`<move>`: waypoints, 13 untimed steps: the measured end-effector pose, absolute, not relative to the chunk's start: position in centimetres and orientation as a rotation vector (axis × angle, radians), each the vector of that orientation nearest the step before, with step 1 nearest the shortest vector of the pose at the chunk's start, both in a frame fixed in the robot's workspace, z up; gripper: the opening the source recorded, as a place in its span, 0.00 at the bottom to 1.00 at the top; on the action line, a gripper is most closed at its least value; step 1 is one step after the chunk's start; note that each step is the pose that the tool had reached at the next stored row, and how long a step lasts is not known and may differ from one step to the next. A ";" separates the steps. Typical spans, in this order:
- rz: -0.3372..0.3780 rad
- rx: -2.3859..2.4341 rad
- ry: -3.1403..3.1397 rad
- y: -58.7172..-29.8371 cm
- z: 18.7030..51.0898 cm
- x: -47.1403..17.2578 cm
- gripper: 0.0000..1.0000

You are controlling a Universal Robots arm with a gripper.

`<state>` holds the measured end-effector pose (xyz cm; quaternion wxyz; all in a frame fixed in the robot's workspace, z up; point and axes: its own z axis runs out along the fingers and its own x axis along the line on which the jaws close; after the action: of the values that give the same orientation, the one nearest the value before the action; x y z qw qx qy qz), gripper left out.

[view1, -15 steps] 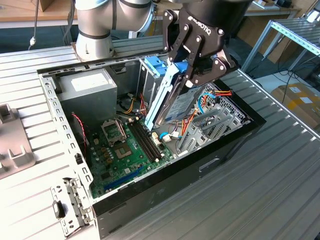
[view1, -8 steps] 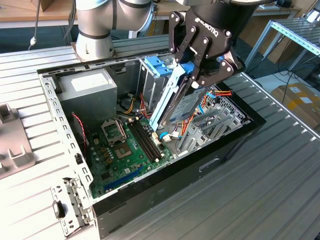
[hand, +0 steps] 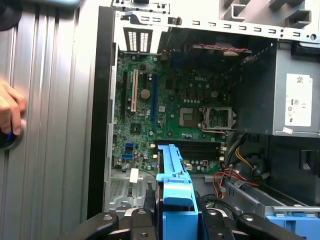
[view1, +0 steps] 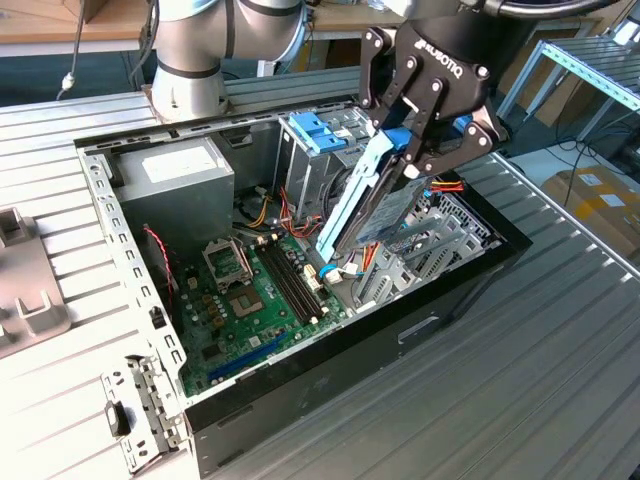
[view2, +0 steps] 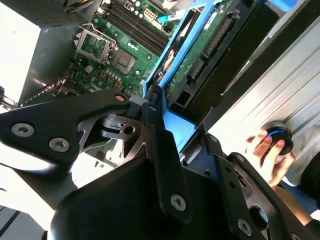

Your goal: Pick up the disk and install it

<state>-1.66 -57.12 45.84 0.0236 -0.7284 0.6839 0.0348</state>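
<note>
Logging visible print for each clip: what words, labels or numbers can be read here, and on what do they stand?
No text is quoted here; this is where print stands.
gripper, shut on the disk: white brand lettering on its body, not transcribed.
power-supply box: white sticker, print too small to read.
motherboard: small white markings, too small to read.
disk: no readable print.

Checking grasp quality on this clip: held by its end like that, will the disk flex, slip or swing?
Probably stiff: the disk is a metal slab in blue rails and hangs straight, tilted. Likely heavy for its size, so gripped at the top end by the gripper it may pivot. The smooth plastic tab could slip.
</note>
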 end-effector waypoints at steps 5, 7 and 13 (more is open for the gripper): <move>0.111 -2.256 2.118 -57.5 45.7 -0.2 0.37; 0.112 -2.256 2.118 -57.5 45.7 0.3 0.37; 0.114 -2.257 2.119 -57.7 45.7 1.5 0.37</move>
<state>1.47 -57.72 45.67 0.0217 -0.7283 0.6839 0.0368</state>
